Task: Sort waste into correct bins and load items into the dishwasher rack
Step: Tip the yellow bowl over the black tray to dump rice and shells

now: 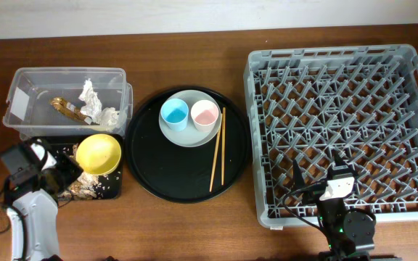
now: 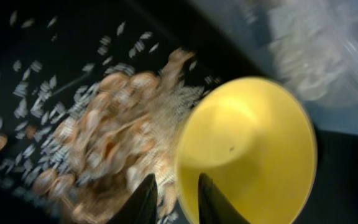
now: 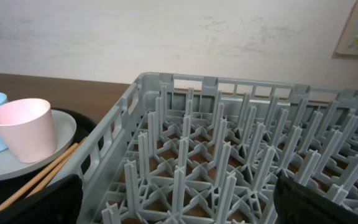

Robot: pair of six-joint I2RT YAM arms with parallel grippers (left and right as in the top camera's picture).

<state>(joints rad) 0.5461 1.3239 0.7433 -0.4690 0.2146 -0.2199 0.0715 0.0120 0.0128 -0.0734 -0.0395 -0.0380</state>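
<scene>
The left end effector (image 2: 176,182) is closing on the rim of the yellow bowl (image 2: 247,149), above the shallow black tray (image 1: 116,187). The bowl looks light, stiff and slick, so a thin rim hold may pivot. The right end effector (image 3: 176,183), far right of the tray, is spread wide.

Grey plastic rack (image 1: 339,123), wooden chopsticks (image 1: 223,145), clear plastic tub (image 1: 22,98), smooth yellow bowl (image 1: 99,154)

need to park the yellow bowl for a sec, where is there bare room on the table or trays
The dishwasher rack holds nothing. The round black tray is bare in front of the plate, left of the chopsticks. Bare table lies in front of that tray. The shallow black tray is crowded with food scraps.
</scene>
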